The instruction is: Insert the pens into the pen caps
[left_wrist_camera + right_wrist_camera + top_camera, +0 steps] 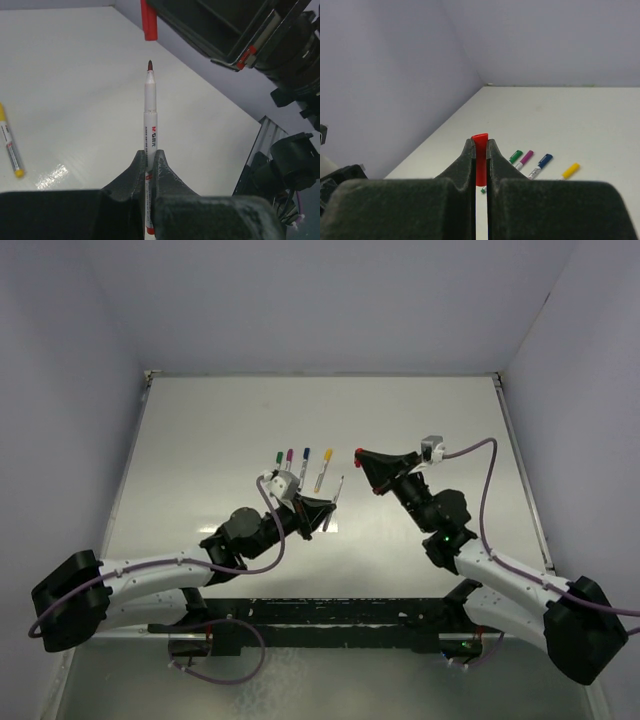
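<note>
My left gripper (pixel 320 512) is shut on a white pen (pixel 336 500) with a dark red tip (pixel 149 65); in the left wrist view the pen (pixel 150 115) stands up out of the gripper (pixel 150 156). My right gripper (pixel 364 460) is shut on the red cap (pixel 359 452), seen between its fingertips (pixel 480 146) as a red tube (pixel 480 160). In the left wrist view the cap (pixel 148 22) hangs just beyond the pen tip, nearly in line with it, with a small gap between them.
Several other pens lie in a row on the white table (pixel 200 440) behind the grippers, with green (pixel 279 461), purple (pixel 290 461), blue (pixel 305 464) and yellow (pixel 323 469) caps on. They also show in the right wrist view, e.g. the yellow one (pixel 571 170).
</note>
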